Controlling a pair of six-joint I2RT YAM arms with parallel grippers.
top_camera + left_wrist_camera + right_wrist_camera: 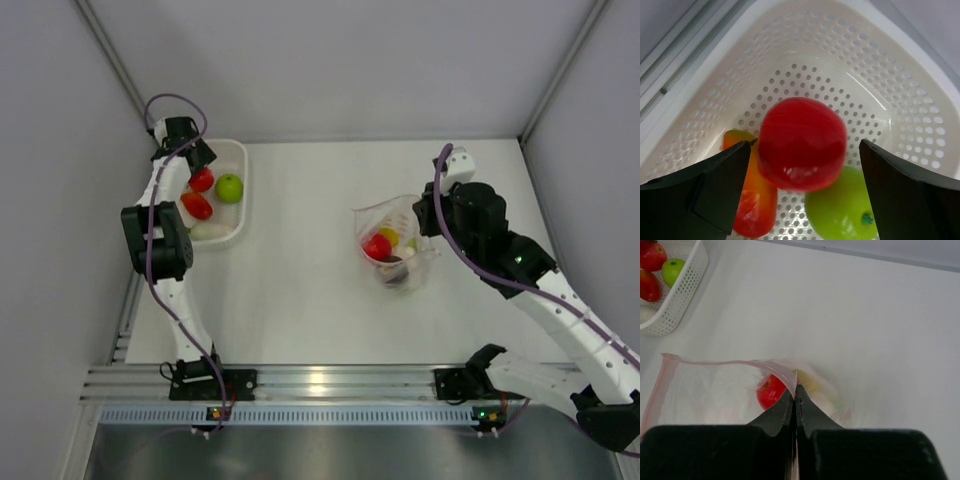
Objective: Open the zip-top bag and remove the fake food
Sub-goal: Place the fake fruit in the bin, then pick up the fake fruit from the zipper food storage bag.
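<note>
Our left pincer (pixel 805 145) hangs wide open over the white basket (pixel 920 115), with a red fruit (pixel 800 125) loose between its fingers; it could bounce off the green fruit (pixel 840 212) and roll out. Mid-table (pixel 300 300), the zip-top bag (pixel 375 220) gapes with fake food (pixel 378 246) inside. Our right pincer (pixel 795 390) is clamped on its rim, and that thin pinch may slip, collapsing the mouth.

Right gripper (pixel 795 388) tight on zip-top bag (pixel 710 387) rim, red fruit (pixel 769 391) inside.
</note>
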